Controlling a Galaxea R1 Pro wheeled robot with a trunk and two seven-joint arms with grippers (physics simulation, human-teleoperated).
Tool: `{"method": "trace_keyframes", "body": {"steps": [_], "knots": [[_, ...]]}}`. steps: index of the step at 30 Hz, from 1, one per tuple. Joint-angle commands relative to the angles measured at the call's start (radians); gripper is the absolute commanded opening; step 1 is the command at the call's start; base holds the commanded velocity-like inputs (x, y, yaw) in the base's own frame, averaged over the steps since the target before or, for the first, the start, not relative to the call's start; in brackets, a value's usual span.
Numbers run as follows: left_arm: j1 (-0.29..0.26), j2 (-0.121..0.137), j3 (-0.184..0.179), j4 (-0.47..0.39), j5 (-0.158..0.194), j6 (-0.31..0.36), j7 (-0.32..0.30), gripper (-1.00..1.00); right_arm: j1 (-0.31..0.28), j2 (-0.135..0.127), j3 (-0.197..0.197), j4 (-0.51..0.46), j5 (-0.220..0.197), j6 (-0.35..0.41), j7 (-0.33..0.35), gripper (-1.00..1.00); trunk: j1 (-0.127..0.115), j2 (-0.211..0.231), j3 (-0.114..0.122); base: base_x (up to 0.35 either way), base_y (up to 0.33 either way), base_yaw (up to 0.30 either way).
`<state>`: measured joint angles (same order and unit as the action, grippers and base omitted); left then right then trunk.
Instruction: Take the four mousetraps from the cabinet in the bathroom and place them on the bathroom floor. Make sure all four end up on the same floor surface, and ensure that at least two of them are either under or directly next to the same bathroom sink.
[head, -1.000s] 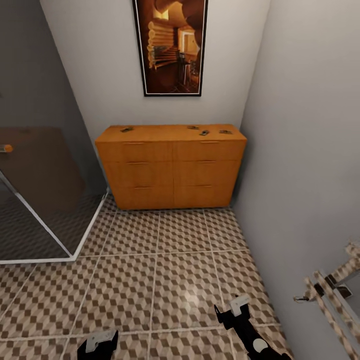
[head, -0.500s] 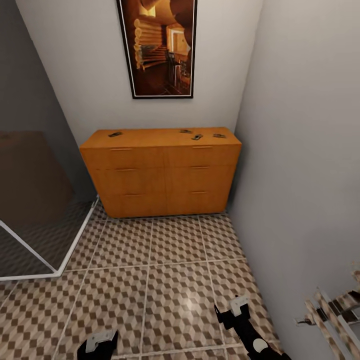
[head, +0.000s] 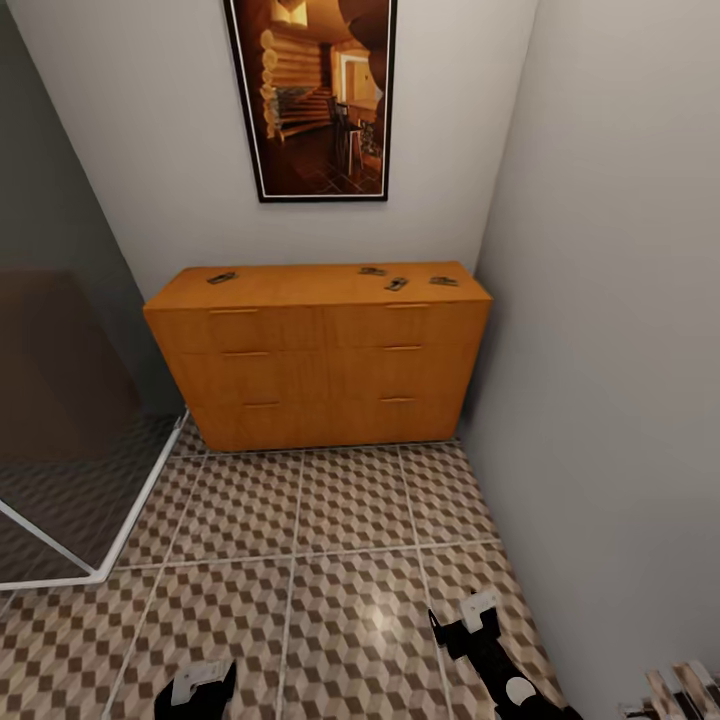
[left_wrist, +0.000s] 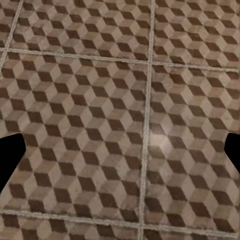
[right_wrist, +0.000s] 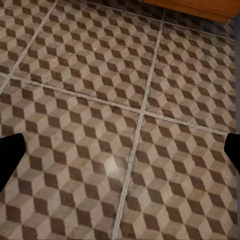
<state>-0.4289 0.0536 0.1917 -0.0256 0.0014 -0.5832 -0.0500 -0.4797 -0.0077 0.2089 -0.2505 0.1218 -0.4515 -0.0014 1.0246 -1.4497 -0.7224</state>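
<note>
- The step in hand looks like the approach: the robot faces the cabinet (head: 320, 355) across the bathroom floor (head: 340, 520), with nothing picked up yet.
- Four mousetraps lie on the cabinet's top surface: one near its left end (head: 221, 277) and three clustered toward the right (head: 372, 271), (head: 396, 284), (head: 444, 281).
- The left gripper (head: 197, 688) and right gripper (head: 470, 620) hang low over the tiles, both spread open and empty.
- The next move likely calls for closing in, then raising an arm to the top.
- One cabinet, six drawer handles, one framed picture (head: 312, 95).
</note>
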Motion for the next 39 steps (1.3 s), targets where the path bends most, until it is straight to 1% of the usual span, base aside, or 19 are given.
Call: {"method": "trace_keyframes", "body": {"steps": [1,17,39], "knots": [[-0.001,0.0,0.006,0.001,0.0,-0.003,-0.005,1.0,0.0,0.0,-0.003,0.0,0.01,-0.003,0.0,1.0,0.0,0.0,-0.001,0.264,0.0,0.0],[-0.001,0.0,0.006,0.001,0.0,-0.003,-0.005,1.0,0.0,0.0,-0.003,0.0,0.01,-0.003,0.0,1.0,0.0,0.0,-0.001,0.253,0.0,0.0],[-0.001,0.0,0.006,0.001,0.0,-0.003,-0.005,1.0,0.0,-0.001,-0.003,0.0,0.01,-0.003,0.0,1.0,0.0,0.0,-0.001,0.005,0.0,0.0]]}}
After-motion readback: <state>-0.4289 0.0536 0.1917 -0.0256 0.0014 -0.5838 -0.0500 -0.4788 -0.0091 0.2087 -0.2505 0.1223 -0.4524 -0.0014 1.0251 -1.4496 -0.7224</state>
